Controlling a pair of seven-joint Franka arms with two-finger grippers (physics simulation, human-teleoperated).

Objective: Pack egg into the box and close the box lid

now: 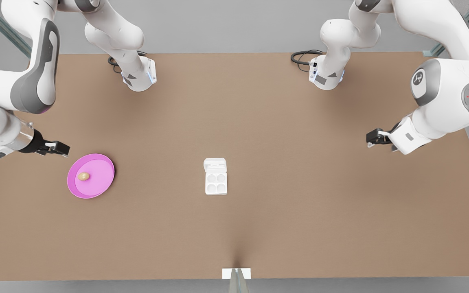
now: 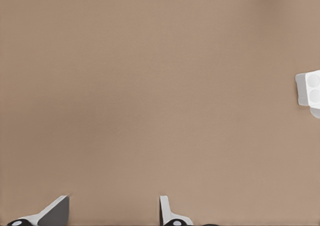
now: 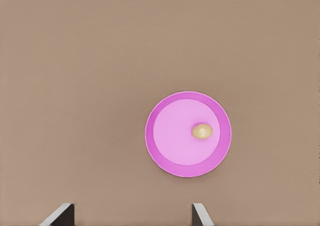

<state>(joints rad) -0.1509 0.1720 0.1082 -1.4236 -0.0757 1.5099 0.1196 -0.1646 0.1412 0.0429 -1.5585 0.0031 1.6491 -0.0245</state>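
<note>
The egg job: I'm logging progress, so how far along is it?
Nothing is done yet. The small tan egg lies on the round pink plate; the white four-well carton sits empty, its lid open. The right gripper hovers open beside the plate; the left gripper waits, open. Picking, packing and closing remain.

Egg (image 1: 83,176): small, tan, smooth, lay on its side on the pink plate (image 1: 103,183), off-centre toward the front view's left. Box (image 1: 216,183): white four-well carton, sat mid-table well apart from the egg, all wells empty. Box lid (image 1: 215,165) was open, lying flat behind the tray.
</note>
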